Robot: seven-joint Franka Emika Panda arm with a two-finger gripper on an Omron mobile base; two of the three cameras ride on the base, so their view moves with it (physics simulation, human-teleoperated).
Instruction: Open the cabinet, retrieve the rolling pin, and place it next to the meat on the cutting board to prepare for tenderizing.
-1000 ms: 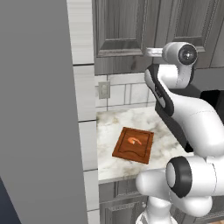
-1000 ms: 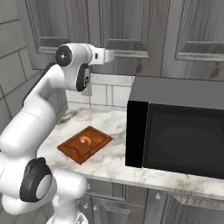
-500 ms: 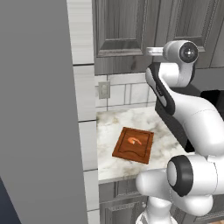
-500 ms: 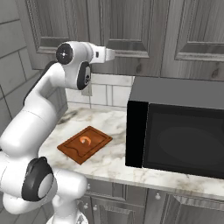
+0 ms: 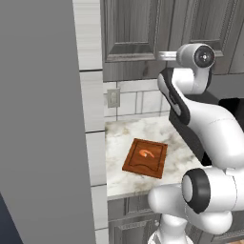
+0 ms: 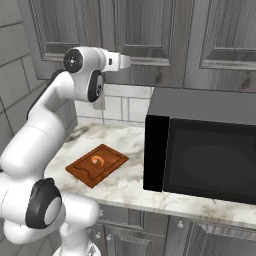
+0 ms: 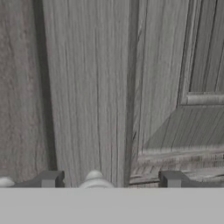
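Note:
The cabinet (image 5: 133, 38) (image 6: 135, 30) hangs above the counter with its doors shut, and its grey wood grain (image 7: 87, 87) is close in the hand view. My gripper (image 7: 110, 179) is open right at the door. A small round knob (image 7: 94, 178) lies between its fingers (image 7: 48, 178) without touching either. A second knob (image 7: 5, 181) shows at the left edge. On the counter lies the cutting board (image 5: 145, 157) (image 6: 97, 164) with the meat (image 5: 146, 153) (image 6: 98, 160) on it. The rolling pin is out of view.
A black microwave (image 6: 205, 145) stands on the marble counter (image 6: 130, 175) to the right of the board. A tall grey panel (image 5: 43, 119) walls off the left side. A wall outlet (image 5: 113, 97) sits on the tiled backsplash behind the board.

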